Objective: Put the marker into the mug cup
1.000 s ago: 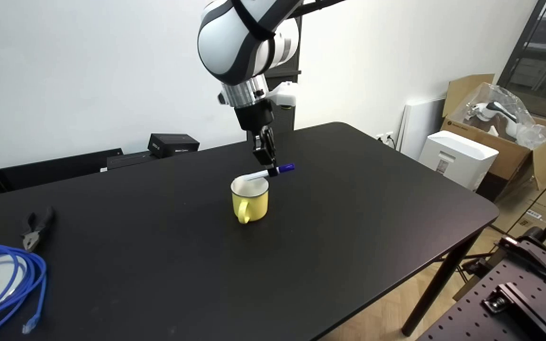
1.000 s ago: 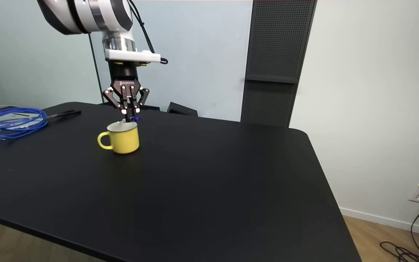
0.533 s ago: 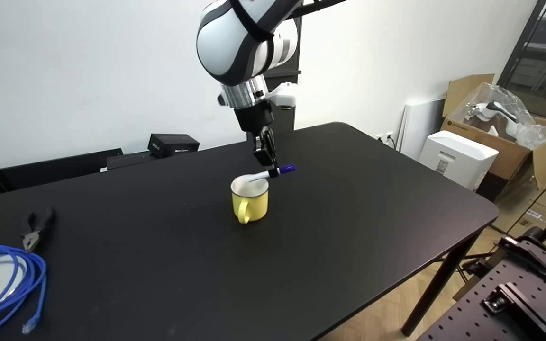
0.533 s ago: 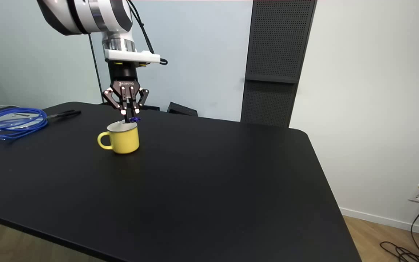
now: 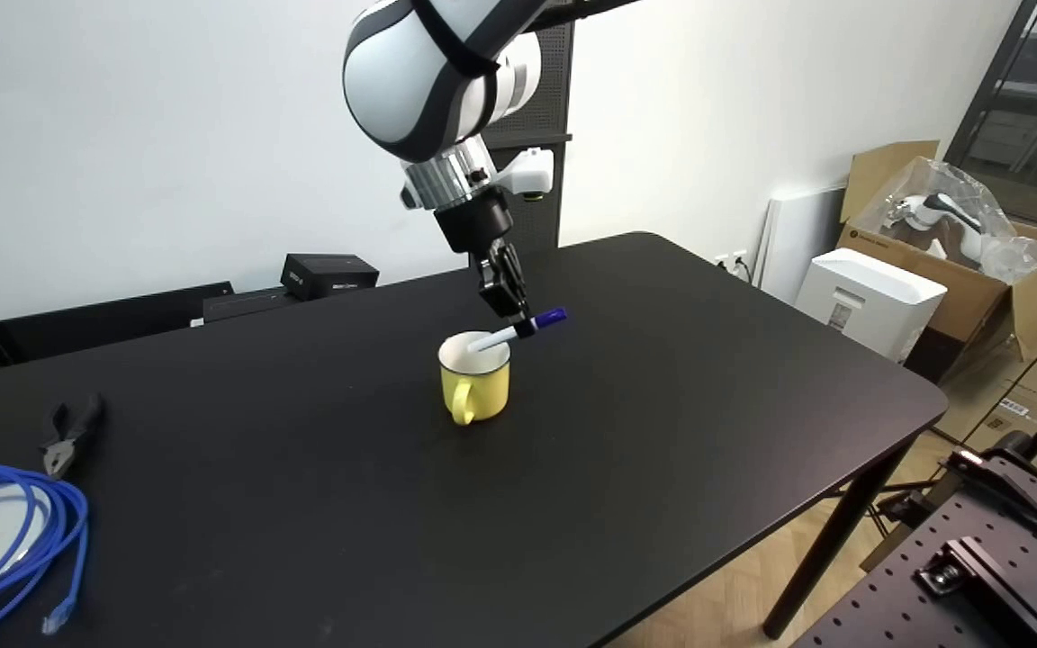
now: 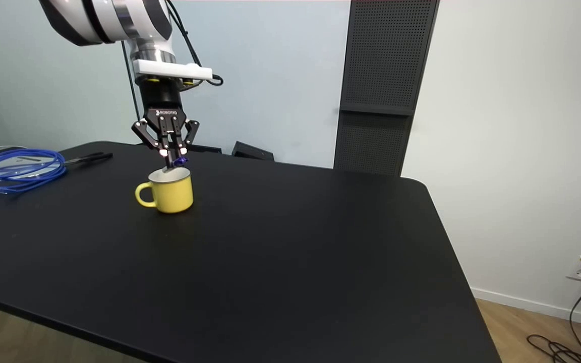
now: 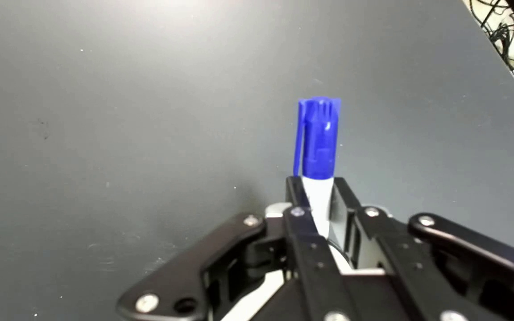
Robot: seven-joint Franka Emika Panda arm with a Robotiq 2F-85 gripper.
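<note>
The yellow mug cup (image 5: 475, 393) with white interior stands upright on the black table; it also shows in an exterior view (image 6: 172, 195). The marker (image 5: 551, 317), white with a blue cap, is held tilted, cap end up and away from the mug. Its white end reaches over the mug's mouth; I cannot tell whether it is below the rim. My gripper (image 5: 526, 328) is shut on the marker's white body just below the cap, beside and above the rim. In the wrist view the gripper (image 7: 317, 191) clamps the marker (image 7: 320, 138), with part of the mug (image 7: 339, 259) showing between the fingers.
Pliers (image 5: 68, 439) and a blue cable coil (image 5: 59, 531) lie on the table (image 5: 626, 468), far from the mug; the coil also shows in an exterior view (image 6: 18, 171). Black boxes (image 5: 329, 275) stand along the back edge near the wall.
My wrist has tilted and shifted left in both exterior views. The marker is now steeper, its white end lower over the mug's mouth and its cap slightly higher. The mug has not moved.
</note>
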